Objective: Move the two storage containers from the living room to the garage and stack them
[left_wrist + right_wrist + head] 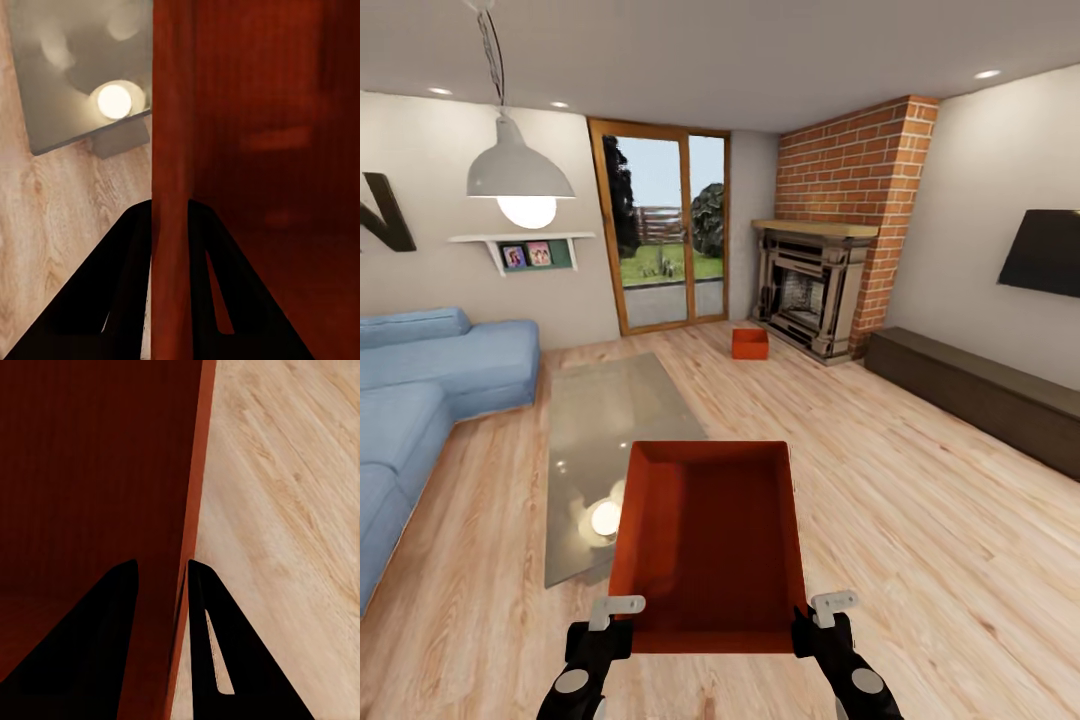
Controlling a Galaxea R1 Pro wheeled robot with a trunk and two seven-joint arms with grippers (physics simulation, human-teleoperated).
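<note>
I hold one orange-red storage container (710,530) up in front of me over the living room's wood-plank flooring. My left gripper (615,625) is shut on its near left wall, and the wall (169,187) runs between the two dark fingers. My right gripper (815,620) is shut on the near right wall (191,510) in the same way. The second storage container (750,343) sits far ahead on the planks, just left of the fireplace (815,290). The garage is out of view.
A glass coffee table (595,440) stands ahead left, partly under the held container. A blue sofa (420,400) fills the left side. A long dark low cabinet (980,395) lines the right wall. Glass doors (665,235) are at the back.
</note>
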